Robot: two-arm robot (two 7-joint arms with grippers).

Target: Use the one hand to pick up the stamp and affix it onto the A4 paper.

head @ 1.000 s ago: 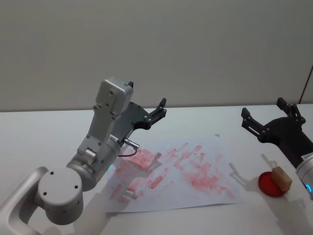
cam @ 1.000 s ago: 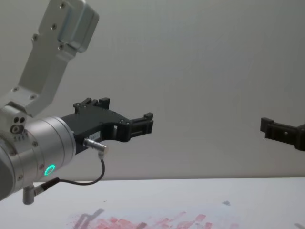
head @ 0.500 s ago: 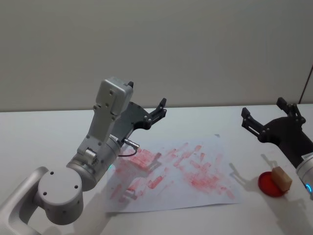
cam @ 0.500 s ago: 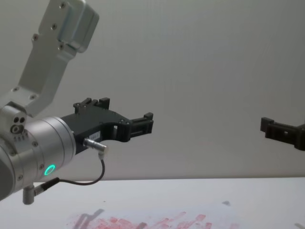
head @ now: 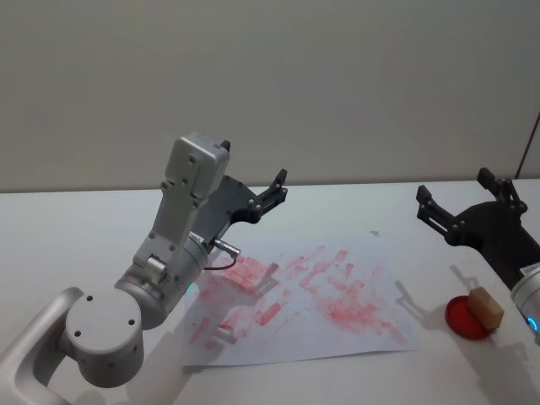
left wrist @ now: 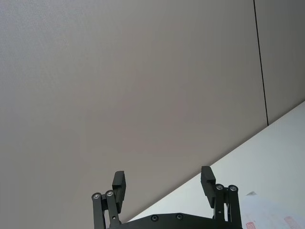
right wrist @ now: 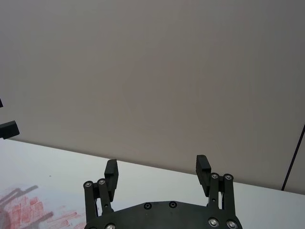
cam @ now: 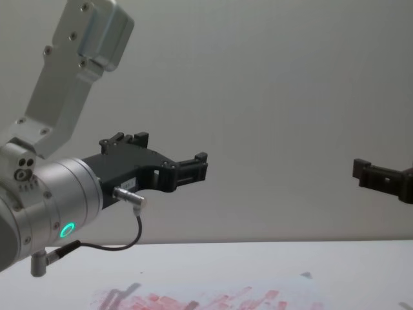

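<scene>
The stamp (head: 486,305), a small light-brown block, stands on a round red ink pad (head: 464,321) at the table's right. The A4 paper (head: 304,291), white with many red prints, lies in the middle; its far edge appears low in the chest view (cam: 213,300). My right gripper (head: 453,187) hovers open above the table, behind and above the stamp, with nothing between its fingers (right wrist: 157,163). My left gripper (head: 278,187) is raised over the paper's far left part, open and empty (left wrist: 163,175). In the chest view the left gripper (cam: 200,166) and right gripper (cam: 364,173) hang well above the table.
The white table (head: 76,228) runs back to a plain grey wall. My left arm's silver links (head: 190,181) stand over the paper's left side. Bare tabletop lies left of the paper and behind it.
</scene>
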